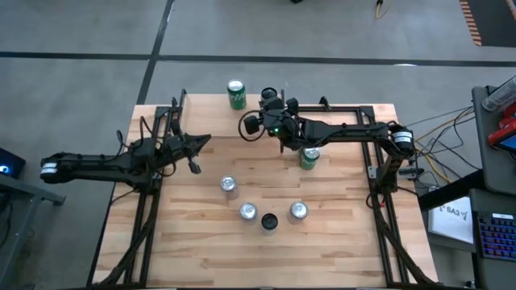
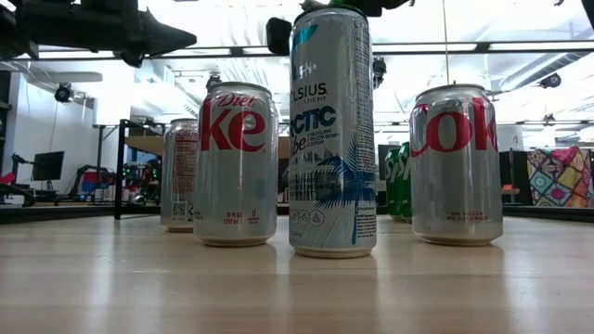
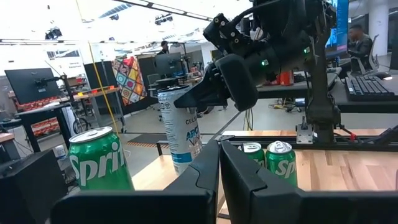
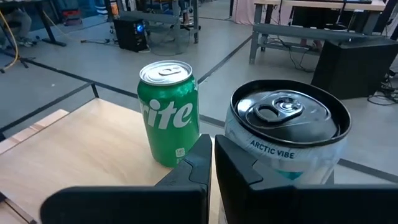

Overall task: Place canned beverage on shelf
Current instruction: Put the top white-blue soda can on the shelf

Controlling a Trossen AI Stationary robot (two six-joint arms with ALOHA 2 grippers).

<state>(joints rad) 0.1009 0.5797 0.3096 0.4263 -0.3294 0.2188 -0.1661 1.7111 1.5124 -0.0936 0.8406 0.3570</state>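
**Desk:** What's in front of the lens?

**Operator:** The tall Arctic Vibe can (image 4: 286, 146), its pull-tab top filling my right wrist view. It stands at the far edge of the table on the pale plank I take for the shelf (image 4: 81, 137), just beside a green Sprite can (image 4: 168, 115).

**Desk:** And the pincer?

**Operator:** The right gripper (image 4: 210, 144) has its fingers pressed almost together, with only a slit between them. It pinches nothing. From the left wrist view its tip sits at the tall can's upper side. I cannot tell whether it is touching or a hair apart.

**Desk:** So what is the step?

**Operator:** I judge the can placed and the job nearly done, so what remains is a clean exit. A tall, narrow can tips easily when pushed high up. I draw the tip straight back from the can, not sideways across it, and lift only once clear. I also mind the Sprite can, since a nudge could knock one into the other.

**Desk:** The other arm?

**Operator:** The left gripper (image 1: 195, 153) waits over the table's left side, fingers together and empty.
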